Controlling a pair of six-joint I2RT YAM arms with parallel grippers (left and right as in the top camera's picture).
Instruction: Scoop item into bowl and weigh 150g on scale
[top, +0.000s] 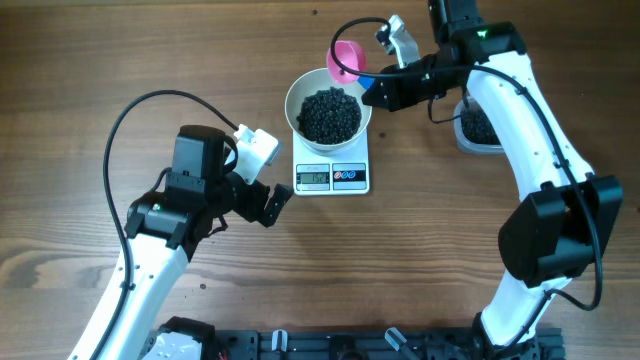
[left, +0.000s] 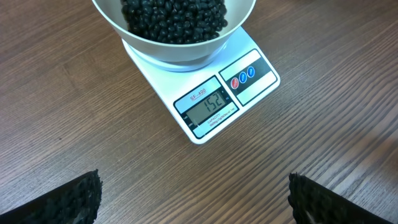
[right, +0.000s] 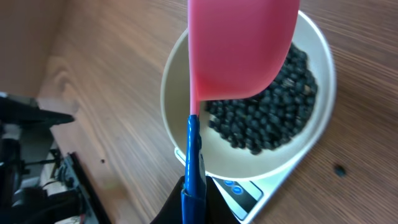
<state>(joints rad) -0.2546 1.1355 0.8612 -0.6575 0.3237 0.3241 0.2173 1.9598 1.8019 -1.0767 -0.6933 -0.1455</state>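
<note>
Left pincer (top: 268, 182) first, from the overhead camera: I see it at about 8 o'clock of the scale (top: 332, 177), pointed toward it, fingers spread wide and holding nothing. The bowl (top: 291, 105) sits on the scale's platform, at 12 o'clock of the display, with the black beans (top: 330, 115) heaped inside. My right pincer (top: 372, 93) is at 3 o'clock of the bowl, pressed together on the blue handle of the pink scoop (top: 347, 60), which hangs at the bowl's 1 o'clock edge. A clear tub (top: 478, 128) of more beans lies further out at 3 o'clock, partly under the arm.

On the left wrist camera, both fingers (left: 74, 202) frame the bottom corners, far apart, bare table between. The scale (left: 249, 81) is at 12 o'clock, its display reading 152, the bowl (left: 180, 50) on it.

On the right wrist camera, the pincer (right: 191, 208) pinches the handle at 6 o'clock; the scoop (right: 239, 50) covers the bowl's (right: 171, 93) upper part. One stray bean (right: 339, 168) lies on the table at 4 o'clock.
</note>
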